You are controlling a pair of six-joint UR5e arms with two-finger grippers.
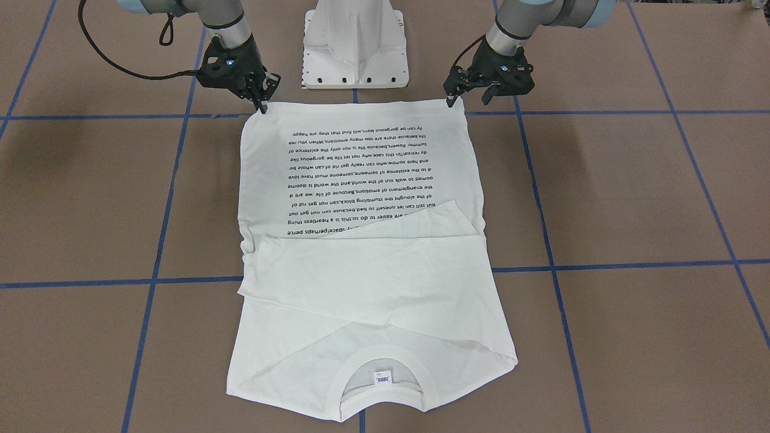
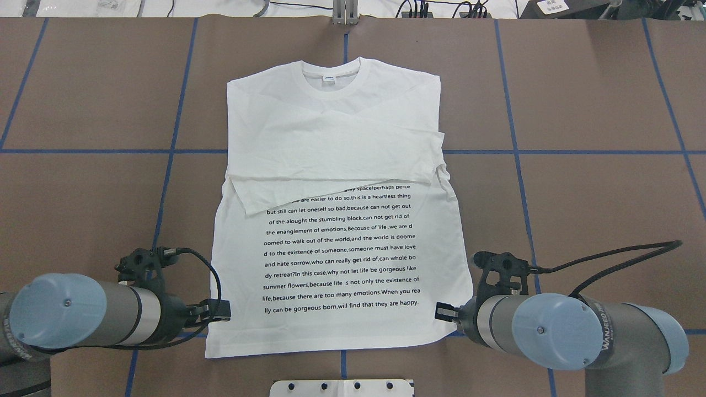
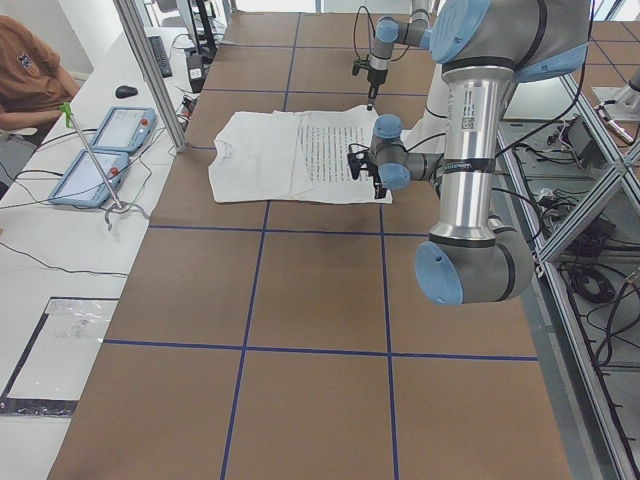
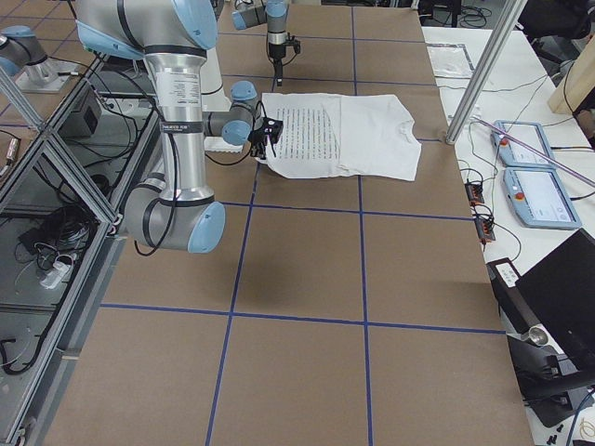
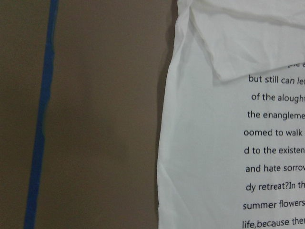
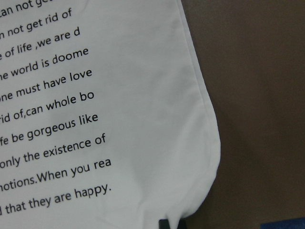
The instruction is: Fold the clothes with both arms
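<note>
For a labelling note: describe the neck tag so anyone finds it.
Find the white T-shirt on the brown table, then its ribbed collar at the end far from the robot's base. The tag is the small patch with blue marks inside the collar, apart from the black text.

One cam looks down from behind the robot [image 1: 355, 42], another faces it steeply from across the bench [image 1: 631, 192]. Two farther-back cams shoot along it from either end. Wrist cams sit super close, each on a shirt [image 5: 205, 157] edge every wide view shares.
</note>
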